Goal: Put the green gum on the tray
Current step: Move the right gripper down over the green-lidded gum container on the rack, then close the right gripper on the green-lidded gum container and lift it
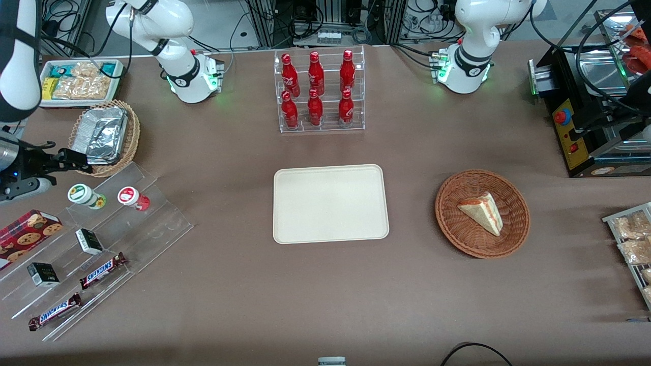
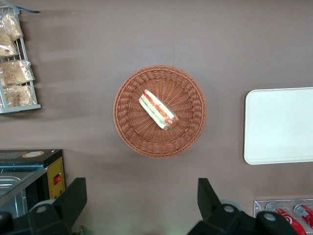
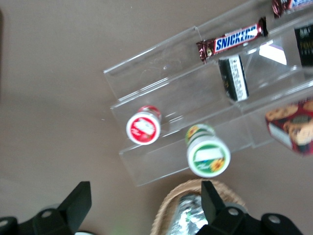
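Sandwich wedge [image 1: 482, 213] in wicker basket [image 1: 513, 231] — cola bottles [image 1: 318, 89] racked.

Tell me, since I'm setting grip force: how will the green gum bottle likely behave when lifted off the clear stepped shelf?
The green gum looks like a small rigid plastic bottle, so probably light and stiff. Its round, smooth body may slip or roll if tipped. The red gum beside it could get knocked. The pincer hangs open above the acrylic shelf, and the tray waits bare.
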`<state>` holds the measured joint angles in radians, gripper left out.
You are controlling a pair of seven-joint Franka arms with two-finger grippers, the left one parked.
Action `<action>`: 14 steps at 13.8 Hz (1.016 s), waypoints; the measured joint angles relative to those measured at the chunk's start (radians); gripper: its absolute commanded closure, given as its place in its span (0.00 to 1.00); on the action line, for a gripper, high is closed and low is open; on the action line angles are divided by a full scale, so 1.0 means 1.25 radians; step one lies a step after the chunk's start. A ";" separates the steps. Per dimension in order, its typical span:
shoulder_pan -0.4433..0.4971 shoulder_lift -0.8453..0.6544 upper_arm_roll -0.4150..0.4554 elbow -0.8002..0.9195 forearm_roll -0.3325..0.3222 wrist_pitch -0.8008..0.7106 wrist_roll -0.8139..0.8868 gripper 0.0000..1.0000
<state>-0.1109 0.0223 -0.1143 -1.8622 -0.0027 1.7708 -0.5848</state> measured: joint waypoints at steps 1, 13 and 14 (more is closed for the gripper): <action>-0.011 0.002 0.000 -0.024 -0.005 0.038 -0.057 0.00; -0.078 0.003 -0.002 -0.226 -0.008 0.326 -0.368 0.00; -0.079 0.003 -0.002 -0.236 -0.008 0.340 -0.374 0.00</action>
<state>-0.2100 0.0263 -0.1172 -2.1571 -0.0131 2.1957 -1.0529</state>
